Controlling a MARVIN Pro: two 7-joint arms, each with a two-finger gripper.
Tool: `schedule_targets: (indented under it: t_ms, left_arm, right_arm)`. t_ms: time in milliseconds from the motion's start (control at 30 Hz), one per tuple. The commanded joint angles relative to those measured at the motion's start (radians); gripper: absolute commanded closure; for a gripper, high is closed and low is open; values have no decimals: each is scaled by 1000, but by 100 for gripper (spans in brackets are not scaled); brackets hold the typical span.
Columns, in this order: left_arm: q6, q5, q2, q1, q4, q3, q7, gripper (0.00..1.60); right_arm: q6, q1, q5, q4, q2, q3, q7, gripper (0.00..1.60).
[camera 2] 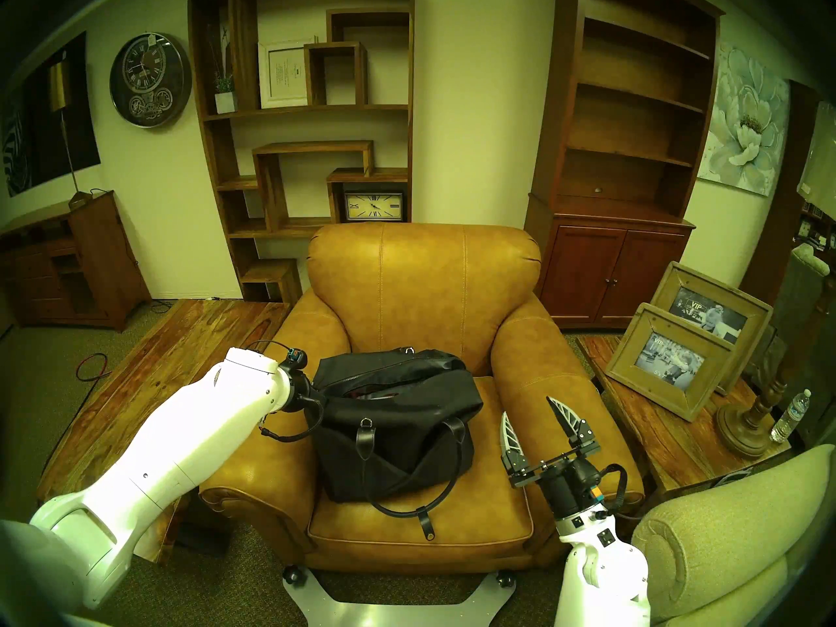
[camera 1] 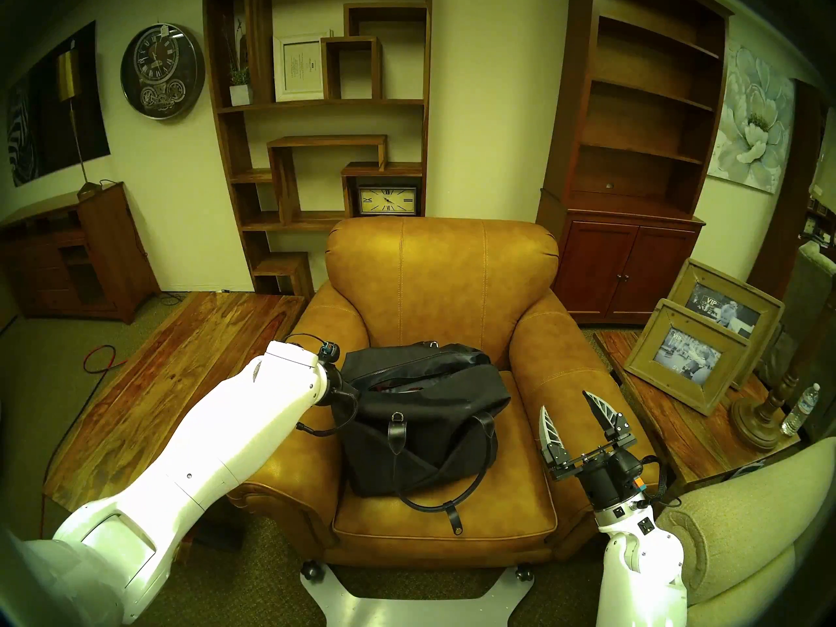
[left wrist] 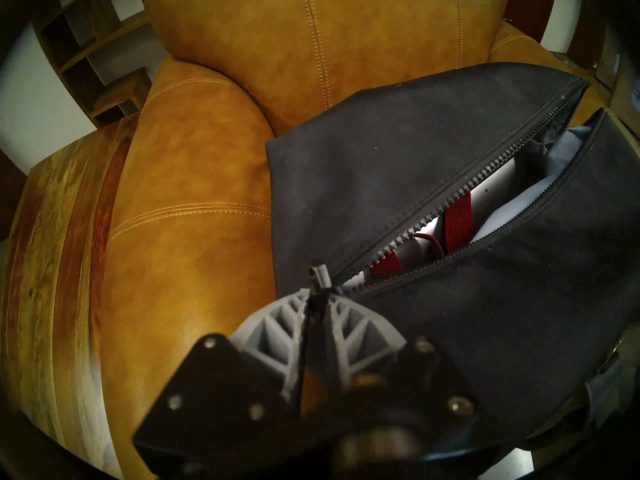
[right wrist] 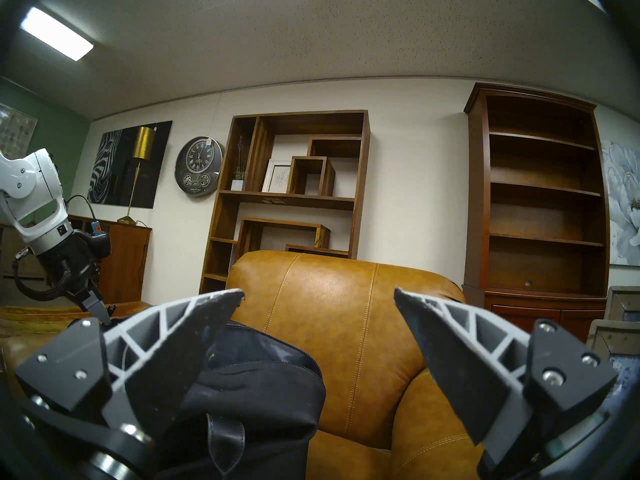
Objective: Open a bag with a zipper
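Observation:
The black fabric bag [camera 1: 425, 413] [camera 2: 398, 431] sits on the seat of a tan leather armchair [camera 1: 443, 268], its leather handles hanging over the front. Its zipper [left wrist: 450, 198] gapes along most of the top, showing pale lining and red straps inside. At the bag's left end my left gripper [left wrist: 317, 292] is shut on the small zipper pull [left wrist: 320, 275], which sticks out past the fingertips. My right gripper [camera 1: 567, 409] [right wrist: 318, 295] hovers open by the chair's right armrest, to the right of the bag, holding nothing.
A low wooden table [camera 1: 181, 363] stands left of the chair. On the right, a side table [camera 1: 678, 427] carries picture frames [camera 1: 683, 363], a lamp base and a water bottle [camera 1: 800, 409]. A beige sofa arm [camera 1: 746, 522] is close to my right arm.

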Motion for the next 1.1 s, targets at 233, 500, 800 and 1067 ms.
schedule_targets:
  t_ms: [233, 500, 800, 1067]
  left_arm:
    - [-110, -31, 32, 31, 15, -42, -67, 160]
    - [-124, -91, 73, 71, 22, -86, -152, 160]
    - [-87, -89, 103, 43, 45, -68, -204, 160]
    - [-82, -78, 106, 10, 82, -48, -240, 160]
  right_arm:
    - [-5, 5, 4, -20, 2, -2, 1, 0]
    - [-5, 5, 4, -20, 2, -2, 1, 0]
    - [110, 6, -66, -75, 53, -39, 39, 0]
    - [133, 58, -200, -19, 74, -124, 80, 0]
